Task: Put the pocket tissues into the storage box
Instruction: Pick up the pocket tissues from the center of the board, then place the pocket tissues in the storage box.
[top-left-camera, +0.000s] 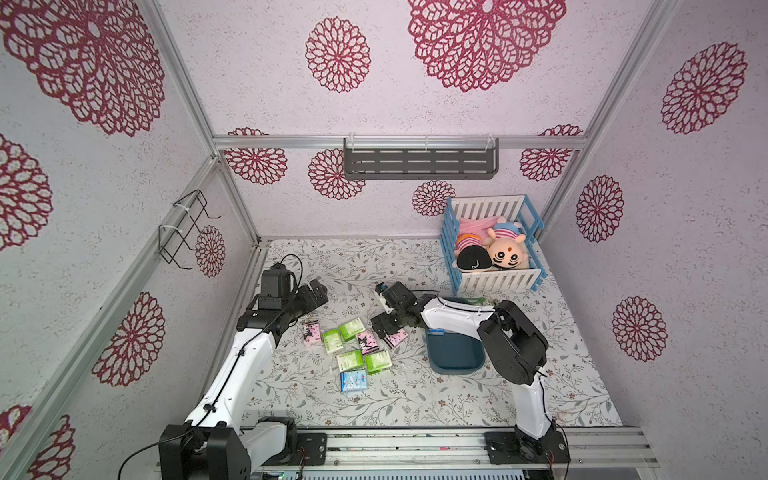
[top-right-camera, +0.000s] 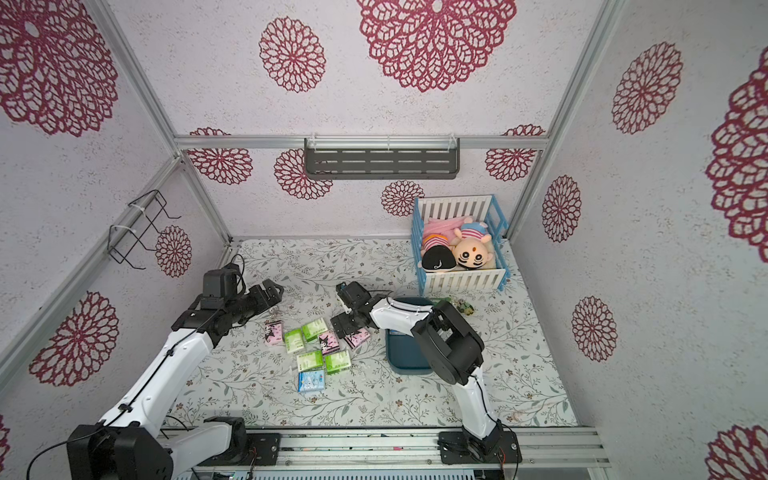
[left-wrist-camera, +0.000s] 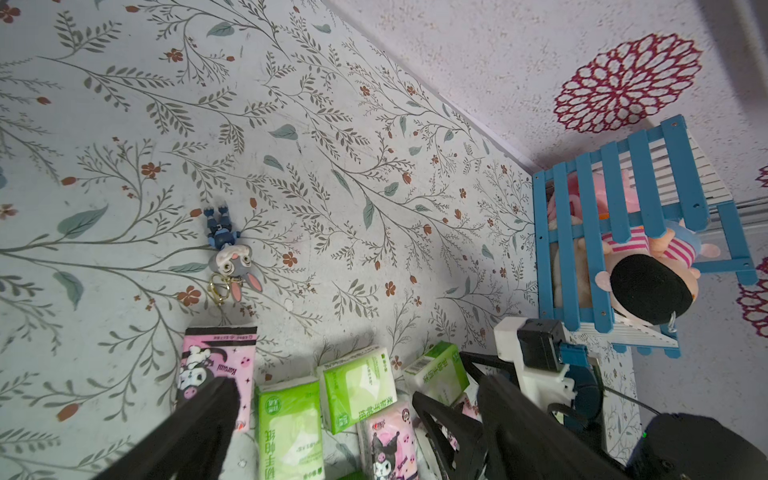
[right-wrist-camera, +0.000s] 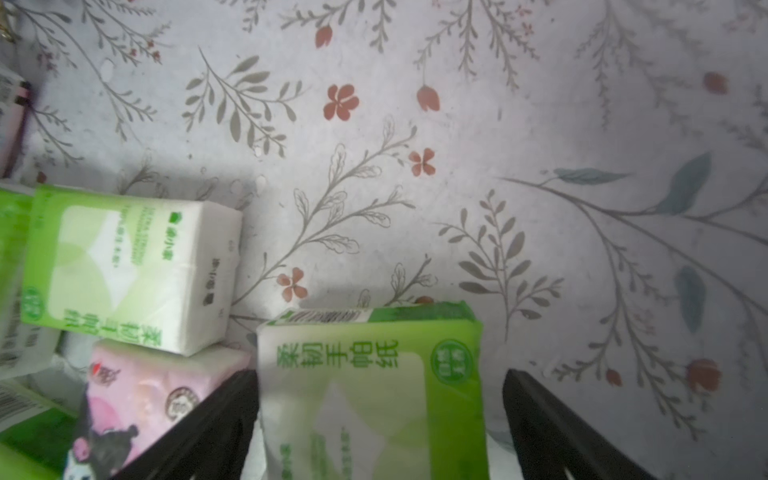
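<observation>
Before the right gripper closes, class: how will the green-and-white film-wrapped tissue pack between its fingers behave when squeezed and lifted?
Probably soft: the green-and-white tissue pack has rounded, puffy edges, so it should dent once the open right gripper closes. Likely light: paper tissues. Its glossy film may slip; flat-sided, it shouldn't roll.

Green-and-white pocket tissue packs (right-wrist-camera: 370, 395): glossy plastic film. Dark teal oblong storage box (top-left-camera: 455, 353): smooth plastic. Floral-printed surface (top-left-camera: 415, 399): matt, smooth covering.

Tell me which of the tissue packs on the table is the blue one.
The light blue pack, lying at the near end of the cluster; every other pack in the cluster is green-and-white or pink.
</observation>
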